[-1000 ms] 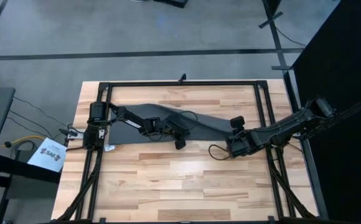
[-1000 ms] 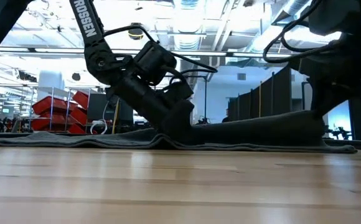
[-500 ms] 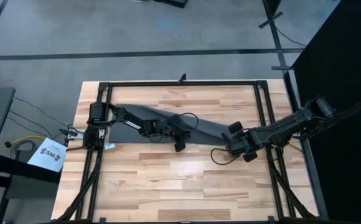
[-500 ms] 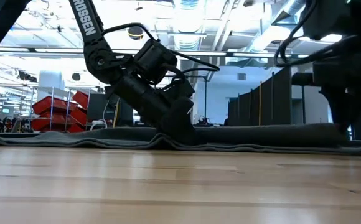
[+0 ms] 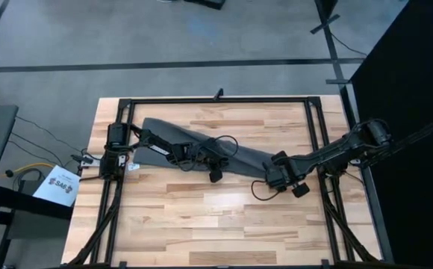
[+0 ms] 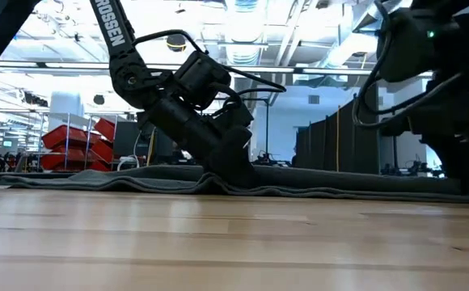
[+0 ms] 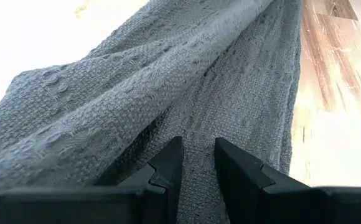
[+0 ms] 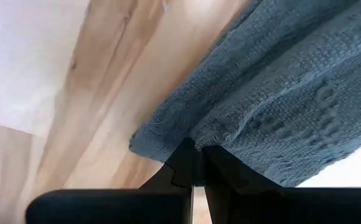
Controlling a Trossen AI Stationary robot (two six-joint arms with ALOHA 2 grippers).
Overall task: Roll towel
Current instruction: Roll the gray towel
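Right end effector pinching towel (image 5: 179, 138) edge

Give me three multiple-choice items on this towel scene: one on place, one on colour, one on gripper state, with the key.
1. Where does the towel lie?
A. across the table's far half
B. on the floor
C. over the near edge

2. Its colour?
A. white
B. red
C. dark grey

3. The right gripper is:
A. wide open
B. shut on the towel's edge
C. off the table

Key: A, the high view shows it stretched there; C, both wrist views show grey weave; B, its fingers pinch the hem. The left gripper is open over the towel.
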